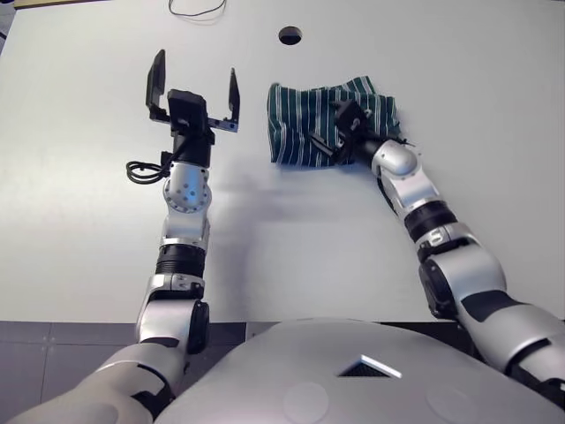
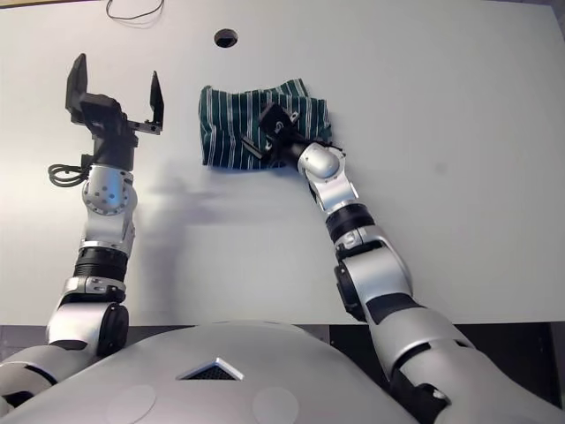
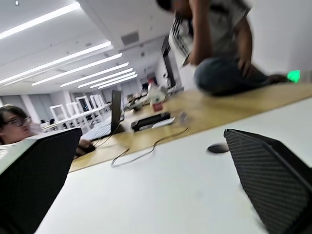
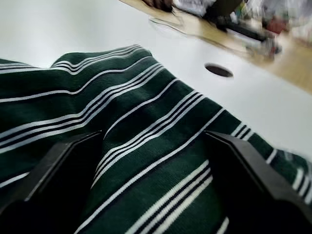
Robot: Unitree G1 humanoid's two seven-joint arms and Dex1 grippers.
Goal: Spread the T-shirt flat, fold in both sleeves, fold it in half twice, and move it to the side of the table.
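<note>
The T-shirt (image 1: 296, 124) is dark green with thin white stripes and lies folded into a compact rectangle on the white table (image 1: 459, 79), right of centre toward the far side. My right gripper (image 1: 334, 130) rests on the shirt's right half, open, its black fingers (image 4: 58, 170) spread wide with striped cloth (image 4: 146, 146) between and under them. My left gripper (image 1: 196, 75) is held up above the table just left of the shirt, apart from it. It is open, with nothing between its fingers (image 3: 268, 180).
A round cable hole (image 1: 290, 35) lies in the table beyond the shirt. A thin black cable (image 1: 199, 11) loops at the far edge. Bare table stretches to the left, right and front of the shirt. The near table edge (image 1: 71, 321) runs in front of me.
</note>
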